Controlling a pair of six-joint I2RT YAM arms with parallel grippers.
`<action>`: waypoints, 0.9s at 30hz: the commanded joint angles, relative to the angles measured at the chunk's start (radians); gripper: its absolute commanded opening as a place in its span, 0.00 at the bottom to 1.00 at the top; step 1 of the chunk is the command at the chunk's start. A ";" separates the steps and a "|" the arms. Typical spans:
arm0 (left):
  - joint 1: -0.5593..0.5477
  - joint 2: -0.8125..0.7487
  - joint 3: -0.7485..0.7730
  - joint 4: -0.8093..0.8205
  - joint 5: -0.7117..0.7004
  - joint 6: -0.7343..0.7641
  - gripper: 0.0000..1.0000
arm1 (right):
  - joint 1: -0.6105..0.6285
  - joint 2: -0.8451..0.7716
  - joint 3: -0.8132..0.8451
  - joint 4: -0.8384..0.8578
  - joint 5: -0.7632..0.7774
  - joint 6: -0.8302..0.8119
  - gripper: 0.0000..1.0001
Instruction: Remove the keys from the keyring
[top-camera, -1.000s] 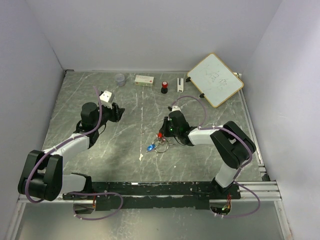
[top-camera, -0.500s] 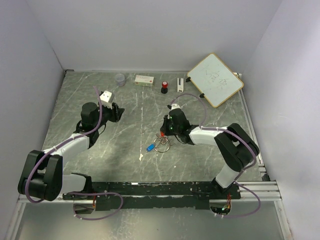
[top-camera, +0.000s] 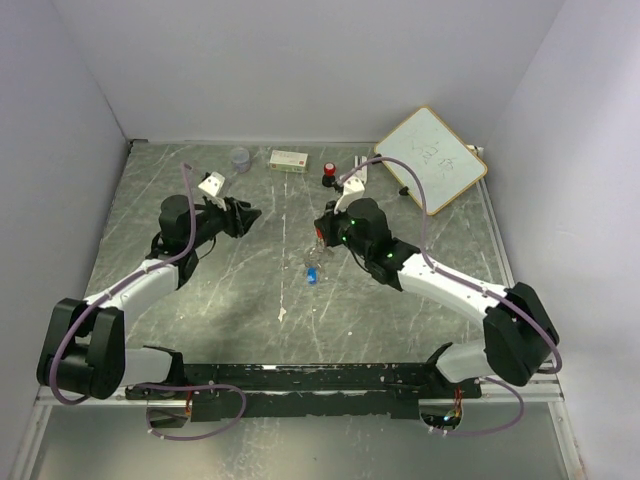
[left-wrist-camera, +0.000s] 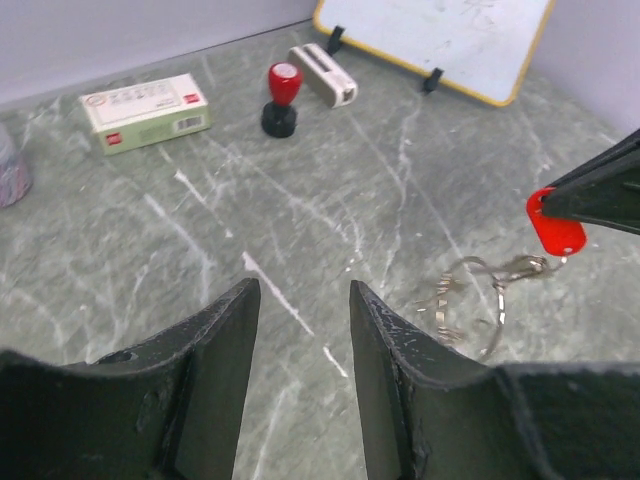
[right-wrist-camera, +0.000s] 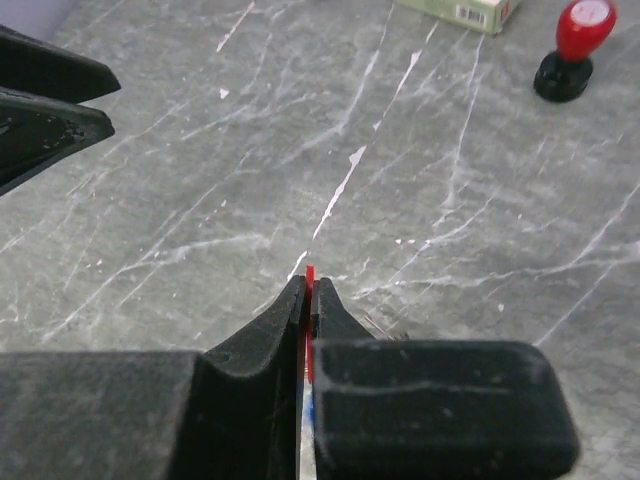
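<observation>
Your right gripper (top-camera: 322, 236) has risen off the worktop (top-camera: 250, 320), lifting the keyring (top-camera: 310, 262) and blue key (top-camera: 312, 275) above its middle. On the left wrist view, your left gripper (left-wrist-camera: 300, 300) stands released and empty, with the red key (left-wrist-camera: 555, 228) pinched at the right. On the right wrist view, the fingers (right-wrist-camera: 280, 320) are clenched on that red head.

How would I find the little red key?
Start at the whiteboard in the back right corner and come toward the table's middle, to the right claw. The red key is pinched in its tips, keyring dangling below. Unlike the red-topped stamp, it's flat and off the table.
</observation>
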 joint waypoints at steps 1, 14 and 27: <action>-0.006 0.022 0.051 0.063 0.149 -0.061 0.53 | 0.012 -0.051 0.033 0.025 0.072 -0.097 0.00; -0.006 0.049 0.027 0.267 0.340 -0.187 0.81 | 0.040 -0.092 0.187 0.017 0.148 -0.172 0.00; -0.042 0.085 -0.002 0.497 0.432 -0.355 0.76 | 0.088 -0.014 0.257 0.119 0.180 -0.182 0.00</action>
